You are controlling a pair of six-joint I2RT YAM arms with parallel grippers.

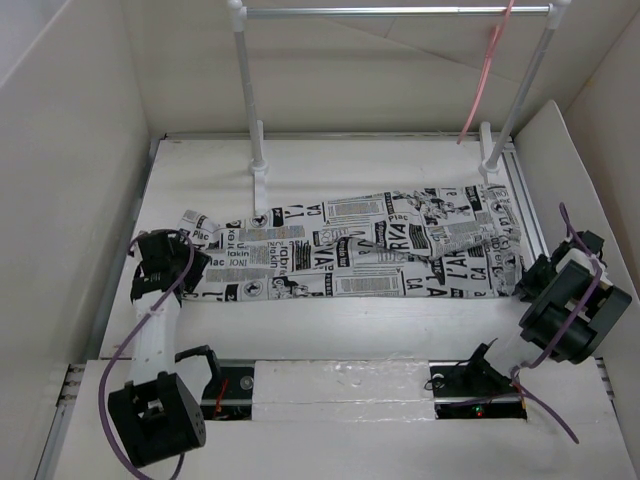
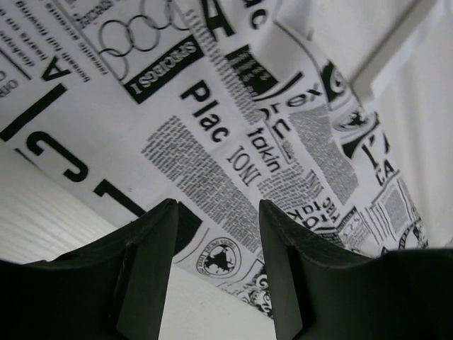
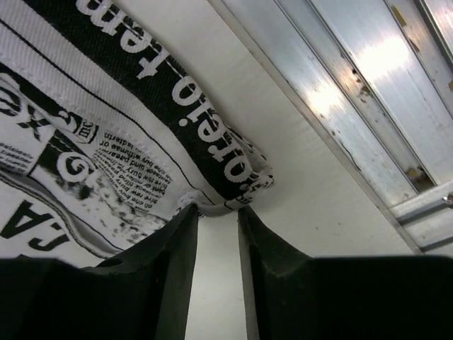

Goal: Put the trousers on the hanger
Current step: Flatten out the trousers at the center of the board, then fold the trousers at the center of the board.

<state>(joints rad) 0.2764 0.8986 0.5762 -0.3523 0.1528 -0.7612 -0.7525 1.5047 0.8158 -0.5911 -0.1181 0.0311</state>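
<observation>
The trousers (image 1: 370, 245), white with black newspaper print, lie flat across the table, legs to the left and waist to the right. The pale pink hanger (image 1: 487, 70) hangs from the rack's silver bar at the back right. My left gripper (image 1: 185, 270) is raised over the leg ends. In the left wrist view it (image 2: 216, 212) is open, with printed cloth (image 2: 212, 134) under and between the fingers (image 2: 152, 262). My right gripper (image 1: 525, 280) is at the waist end. In the right wrist view it (image 3: 216, 210) is open by a narrow gap, its tips touching the cloth's hemmed corner (image 3: 233, 191).
A white-posted rack (image 1: 250, 100) with a silver bar (image 1: 390, 12) stands at the back. White walls close in on both sides. A metal rail (image 3: 368, 92) runs along the table's right edge. Slots with the arm bases lie along the near edge (image 1: 330, 385).
</observation>
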